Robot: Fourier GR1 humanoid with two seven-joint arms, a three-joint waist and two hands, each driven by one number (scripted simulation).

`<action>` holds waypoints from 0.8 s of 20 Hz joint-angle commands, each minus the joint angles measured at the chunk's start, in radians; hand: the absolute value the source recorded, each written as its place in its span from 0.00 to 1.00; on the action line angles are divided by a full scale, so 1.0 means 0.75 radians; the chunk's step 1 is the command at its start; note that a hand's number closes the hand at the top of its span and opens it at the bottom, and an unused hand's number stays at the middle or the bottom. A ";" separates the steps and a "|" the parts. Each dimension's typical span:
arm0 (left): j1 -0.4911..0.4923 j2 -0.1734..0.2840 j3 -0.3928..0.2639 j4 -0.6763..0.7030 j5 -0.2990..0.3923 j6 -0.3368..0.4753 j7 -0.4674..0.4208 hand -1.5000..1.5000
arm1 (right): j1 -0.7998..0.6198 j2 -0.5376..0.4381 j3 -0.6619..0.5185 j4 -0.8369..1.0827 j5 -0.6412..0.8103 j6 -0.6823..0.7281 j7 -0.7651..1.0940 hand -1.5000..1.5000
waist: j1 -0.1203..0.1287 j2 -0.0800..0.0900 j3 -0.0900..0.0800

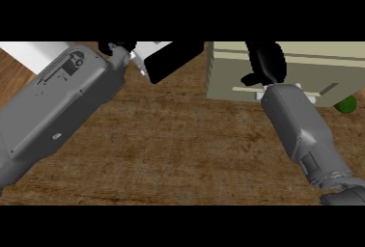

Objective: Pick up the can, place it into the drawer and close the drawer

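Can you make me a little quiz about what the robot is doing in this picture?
1. True or false: the right hand is up at the beige drawer unit.
2. What colour is the small round thing peeking out at the right edge beside the drawer unit? A) red B) green C) blue
3. Fill in: the countertop looks like brown ____.

Key:
1. True. The black right hand reaches over the front of the drawer unit, just above its pale handle.
2. B, green.
3. Wood.

The left hand shows only at the top, mostly hidden by its forearm. No can shows in this view.
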 commanded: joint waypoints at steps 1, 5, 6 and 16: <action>-0.010 0.019 -0.002 -0.005 -0.025 0.010 0.046 0.00 | -0.140 0.019 -0.035 0.114 0.002 -0.033 0.055 0.00 | 0.005 0.013 0.008; 0.077 0.054 0.007 -0.116 -0.028 -0.002 0.034 0.00 | -0.179 -0.087 -0.066 0.173 -0.010 -0.031 0.003 0.00 | 0.023 0.013 0.008; 0.039 0.030 -0.007 -0.107 -0.035 0.019 0.053 0.00 | -0.220 -0.033 -0.049 0.183 0.025 -0.060 0.104 0.00 | 0.041 0.020 0.008; 0.113 0.073 -0.002 -0.218 -0.058 0.008 0.063 0.00 | -0.323 -0.133 -0.142 0.271 -0.084 0.128 -0.121 0.00 | 0.048 0.026 0.010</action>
